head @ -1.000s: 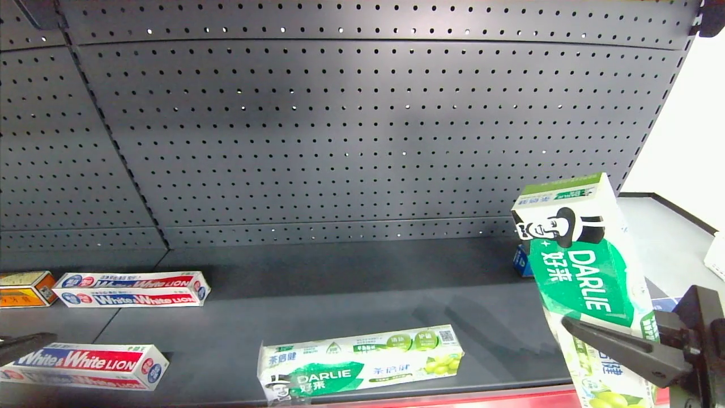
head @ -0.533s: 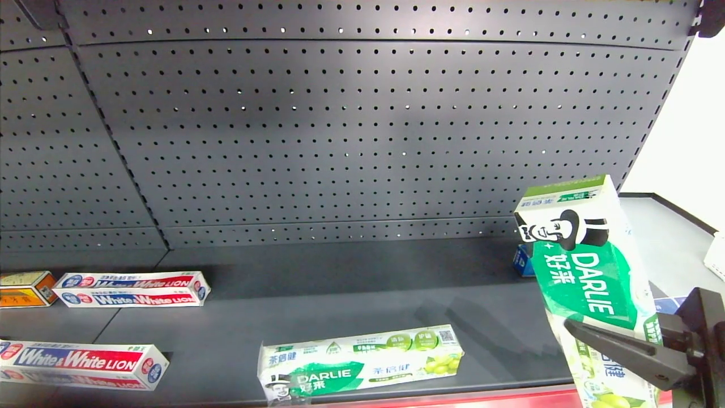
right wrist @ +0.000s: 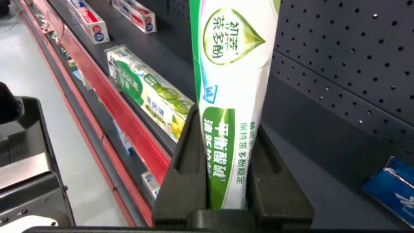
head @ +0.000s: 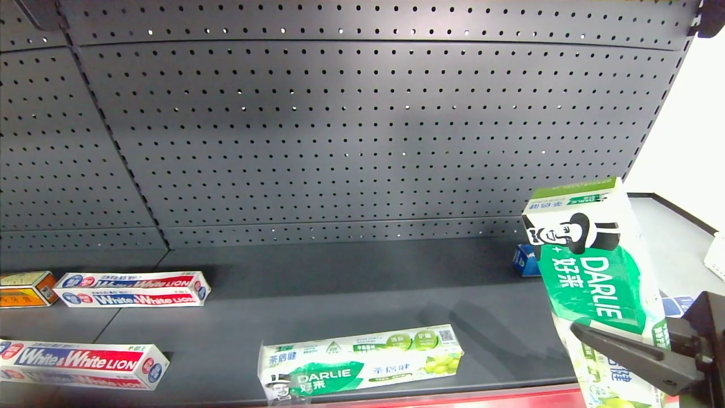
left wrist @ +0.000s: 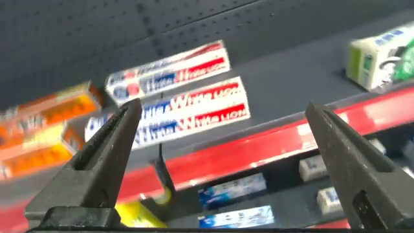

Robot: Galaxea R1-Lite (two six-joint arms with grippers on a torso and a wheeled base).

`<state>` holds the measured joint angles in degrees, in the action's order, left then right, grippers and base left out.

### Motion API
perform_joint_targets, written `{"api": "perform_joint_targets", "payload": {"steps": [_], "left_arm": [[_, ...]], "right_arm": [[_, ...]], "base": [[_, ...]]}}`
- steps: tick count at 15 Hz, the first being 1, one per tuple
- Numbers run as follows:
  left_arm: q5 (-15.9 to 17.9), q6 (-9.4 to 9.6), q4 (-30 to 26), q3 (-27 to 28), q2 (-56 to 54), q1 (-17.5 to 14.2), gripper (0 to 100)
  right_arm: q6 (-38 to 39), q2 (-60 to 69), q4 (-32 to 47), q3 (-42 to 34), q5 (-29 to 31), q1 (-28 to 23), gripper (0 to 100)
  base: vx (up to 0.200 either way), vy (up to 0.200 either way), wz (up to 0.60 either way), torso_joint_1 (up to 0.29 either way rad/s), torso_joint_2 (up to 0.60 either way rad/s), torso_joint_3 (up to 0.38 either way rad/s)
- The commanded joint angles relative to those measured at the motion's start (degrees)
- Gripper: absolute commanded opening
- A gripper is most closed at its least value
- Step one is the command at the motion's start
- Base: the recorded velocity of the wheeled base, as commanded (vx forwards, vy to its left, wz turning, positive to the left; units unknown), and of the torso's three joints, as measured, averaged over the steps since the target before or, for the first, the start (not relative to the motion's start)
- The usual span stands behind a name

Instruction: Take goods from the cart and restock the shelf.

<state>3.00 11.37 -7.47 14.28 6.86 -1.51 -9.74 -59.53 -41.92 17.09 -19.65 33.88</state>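
Observation:
My right gripper is shut on a green-and-white toothpaste box, held nearly upright at the right end of the dark shelf, just off its front edge. In the right wrist view the box rises from between the gripper's two fingers. A second green toothpaste box lies flat near the shelf's front, left of the held one. My left gripper is open and holds nothing, in front of the shelf's left part, facing two red-and-white boxes.
Two red-and-white toothpaste boxes and an orange box lie on the shelf's left. A small blue box sits at the back right. A perforated back panel stands behind. More packs lie below the red edge.
The held green box has shifted slightly right and down with my right gripper. The left gripper's tip has left the head view's left edge.

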Motion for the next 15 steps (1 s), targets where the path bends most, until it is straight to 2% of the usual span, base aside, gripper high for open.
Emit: {"api": "perform_joint_targets", "payload": {"steps": [1, 2, 4, 5, 7, 9, 10, 11, 12, 14, 15], "left_arm": [[-3.88, -3.11, 6.51, -5.49, -3.44, -1.48, 100], [-5.28, -3.99, 10.11, -7.86, -3.44, -1.48, 100], [-6.87, -4.34, 16.79, -14.28, -3.44, -1.48, 100], [-7.13, -4.61, 17.4, -14.28, -3.44, -1.48, 100], [-7.22, -3.9, 18.2, -14.28, -3.44, -1.48, 100], [-7.31, -3.73, 17.67, -14.28, -3.44, -1.48, 100], [-8.62, -3.64, 17.14, -14.28, -3.44, -1.48, 100], [-12.4, -3.99, 15.38, -14.28, -3.44, -1.48, 100], [-13.63, -4.78, 11.78, -14.28, -3.44, -1.48, 100], [-13.19, -4.69, 11.43, -14.28, -3.7, -1.04, 100], [-12.49, -3.99, 11.25, -14.28, -4.84, 0.9, 100]], "right_arm": [[-0.02, 0.55, 0.0, -0.13, -0.04, -0.04, 0], [-0.02, 0.55, 0.0, -0.3, -0.04, -0.04, 0], [-0.02, 0.55, 0.0, -0.66, -0.04, -0.04, 0], [-0.1, 0.55, 0.0, -0.74, 0.05, -0.04, 0], [-0.02, 0.55, 0.0, -0.74, -0.04, -0.13, 0], [-0.02, 0.2, 0.0, -0.39, -0.04, -0.13, 0], [-0.02, 0.02, 0.0, -0.3, -0.04, -0.04, 0], [-0.02, 0.02, 0.0, -0.3, -0.04, -0.13, 0], [-0.02, -0.06, 0.0, -0.3, -0.04, -0.04, 0], [0.07, -0.15, 0.0, -0.3, -0.04, -0.04, 0], [0.07, -0.15, 0.0, -0.3, -0.04, -0.04, 0]], "base": [[0.0, 0.0, 0.0, 0.0, 0.0, 0.0], [0.0, 0.0, 0.0, 0.0, 0.0, 0.0], [0.0, 0.0, 0.0, 0.0, 0.0, 0.0], [0.0, 0.0, 0.0, 0.0, 0.0, 0.0], [0.0, 0.0, 0.0, 0.0, 0.0, 0.0], [0.0, 0.0, 0.0, 0.0, 0.0, 0.0], [0.0, 0.0, 0.0, 0.0, 0.0, 0.0], [0.0, 0.0, 0.0, 0.0, 0.0, 0.0], [0.0, 0.0, 0.0, 0.0, 0.0, 0.0], [0.0, 0.0, 0.0, 0.0, 0.0, 0.0], [0.0, 0.0, 0.0, 0.0, 0.0, 0.0]]}}
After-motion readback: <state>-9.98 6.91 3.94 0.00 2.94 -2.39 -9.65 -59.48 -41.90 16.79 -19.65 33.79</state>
